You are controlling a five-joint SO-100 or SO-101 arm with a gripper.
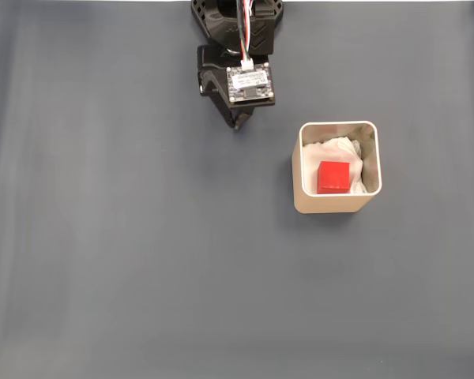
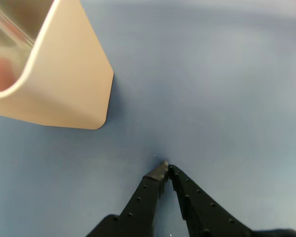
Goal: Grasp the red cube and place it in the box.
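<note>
The red cube (image 1: 332, 176) lies inside the beige box (image 1: 310, 201), resting on white padding (image 1: 341, 150). In the wrist view the box (image 2: 69, 84) fills the upper left, with a blurred red patch of the cube (image 2: 1, 74) seen through its rim. My black gripper (image 1: 237, 122) is up and to the left of the box in the fixed view, clear of it. In the wrist view the gripper (image 2: 166, 167) has its fingertips touching, shut, with nothing between them.
A plain dark grey-blue mat (image 1: 126, 260) covers the whole table. The arm's base (image 1: 237, 24) stands at the top centre edge, with a small circuit board (image 1: 250, 81) on the wrist.
</note>
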